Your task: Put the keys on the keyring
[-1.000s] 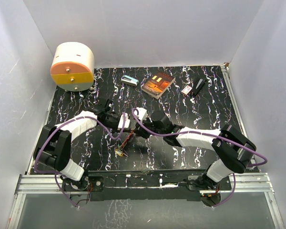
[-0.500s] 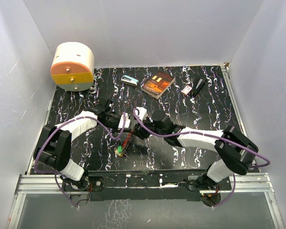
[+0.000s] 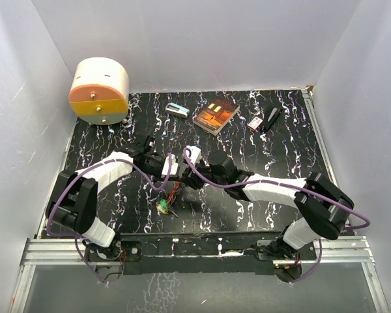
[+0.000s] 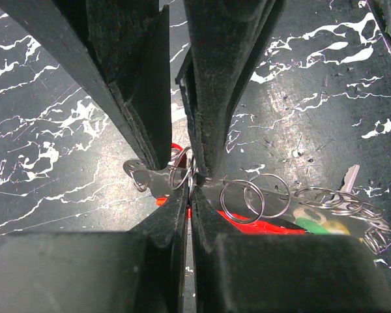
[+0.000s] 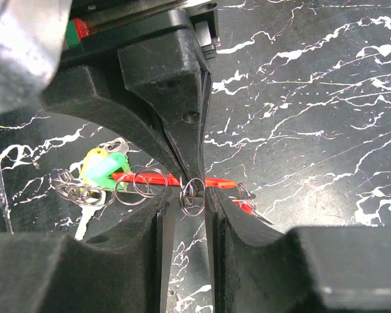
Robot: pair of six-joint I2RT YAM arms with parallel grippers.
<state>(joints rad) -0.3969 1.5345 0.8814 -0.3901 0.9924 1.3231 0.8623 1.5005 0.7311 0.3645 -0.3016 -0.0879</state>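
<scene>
The left tool (image 4: 190, 195) is shut tight on the keyring (image 4: 254, 199), the right tool (image 5: 186, 199) is a little open around one of its loops, and the keys (image 3: 163, 207) hang above the bench (image 3: 260, 143) by its near edge, some looking hooked on already, so the job seems only partly done.

A robotics lab test cell: plain white walls (image 3: 202, 45) box in a black, white-veined tabletop (image 3: 280, 150), and two white-and-black robot arms (image 3: 107, 168) trailing purple cables (image 3: 360, 217) are bolted side by side to an aluminium rail (image 3: 45, 251) at its near edge.
</scene>
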